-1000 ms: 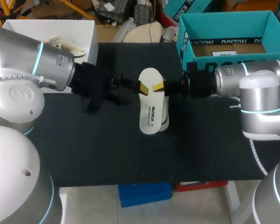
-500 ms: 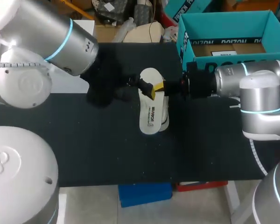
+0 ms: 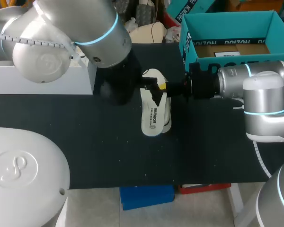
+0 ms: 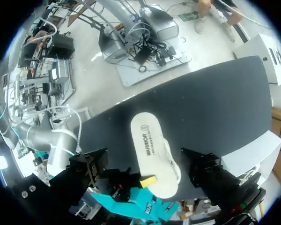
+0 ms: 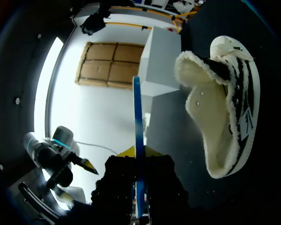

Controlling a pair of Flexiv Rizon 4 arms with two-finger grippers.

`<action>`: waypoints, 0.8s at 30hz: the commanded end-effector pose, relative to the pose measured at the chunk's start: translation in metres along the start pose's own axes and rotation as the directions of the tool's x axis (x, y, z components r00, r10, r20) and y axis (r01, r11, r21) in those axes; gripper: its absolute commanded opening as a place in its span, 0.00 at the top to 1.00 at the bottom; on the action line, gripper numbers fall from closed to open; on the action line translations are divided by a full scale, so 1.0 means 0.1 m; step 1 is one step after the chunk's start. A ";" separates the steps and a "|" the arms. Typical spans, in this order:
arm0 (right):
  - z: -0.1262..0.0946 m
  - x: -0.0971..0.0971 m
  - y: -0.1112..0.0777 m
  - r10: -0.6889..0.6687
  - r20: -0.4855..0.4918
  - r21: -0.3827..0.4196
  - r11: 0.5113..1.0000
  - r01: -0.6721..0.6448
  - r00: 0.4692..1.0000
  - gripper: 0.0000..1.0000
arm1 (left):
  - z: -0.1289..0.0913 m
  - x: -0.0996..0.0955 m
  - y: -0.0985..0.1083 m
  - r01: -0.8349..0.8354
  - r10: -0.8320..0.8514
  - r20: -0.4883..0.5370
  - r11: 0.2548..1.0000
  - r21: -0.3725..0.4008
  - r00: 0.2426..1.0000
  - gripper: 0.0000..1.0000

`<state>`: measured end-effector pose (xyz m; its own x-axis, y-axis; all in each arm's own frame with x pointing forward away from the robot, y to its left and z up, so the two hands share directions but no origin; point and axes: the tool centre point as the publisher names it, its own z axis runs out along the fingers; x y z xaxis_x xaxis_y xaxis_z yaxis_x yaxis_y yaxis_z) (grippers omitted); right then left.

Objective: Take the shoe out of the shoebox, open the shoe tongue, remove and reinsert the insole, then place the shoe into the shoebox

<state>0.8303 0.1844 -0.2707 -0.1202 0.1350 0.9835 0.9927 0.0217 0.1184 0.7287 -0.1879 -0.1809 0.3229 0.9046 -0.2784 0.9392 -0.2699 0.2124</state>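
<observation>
Right gripper [image 3: 162,87] clamped on insole [image 3: 152,111] at far end; shoe [image 5: 225,103] on its side just right of it. Left gripper [image 4: 145,157] spread wide, empty, over insole.

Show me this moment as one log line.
right pincer shut on insole | left pincer open over insole | shoe on table

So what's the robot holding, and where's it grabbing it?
The right claw pinches the white insole by its side edge. The left claw is open, holding nothing.

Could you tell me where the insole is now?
In the head view, mid-table: the insole is pinched in the right gripper, over the shoe, beside the teal box.
</observation>
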 end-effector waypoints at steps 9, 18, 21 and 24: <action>0.01 0.00 -0.01 0.000 0.002 -0.003 1.000 0.000 1.000 1.00 | 0.26 -0.16 0.04 0.312 -0.258 -0.575 0.950 -0.004 0.777 0.00; 0.01 0.00 -0.01 0.000 0.002 -0.003 1.000 0.000 1.000 1.00 | 0.38 -0.12 0.02 0.303 -0.257 -0.547 0.953 -0.007 0.797 0.00; 0.01 0.00 -0.01 0.000 0.002 -0.003 1.000 0.000 1.000 1.00 | 0.40 -0.11 0.05 0.292 -0.261 -0.503 0.956 -0.018 0.824 0.00; 0.01 0.00 -0.01 0.000 0.002 -0.003 1.000 0.000 1.000 1.00 | 0.41 -0.10 0.10 0.280 -0.262 -0.470 0.960 -0.034 0.843 0.00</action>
<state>0.8303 0.1844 -0.2707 -0.1202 0.1351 0.9835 0.9927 0.0216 0.1184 0.7391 -0.2098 -0.2127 -0.0199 0.9947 0.1011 0.9883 0.0043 0.1524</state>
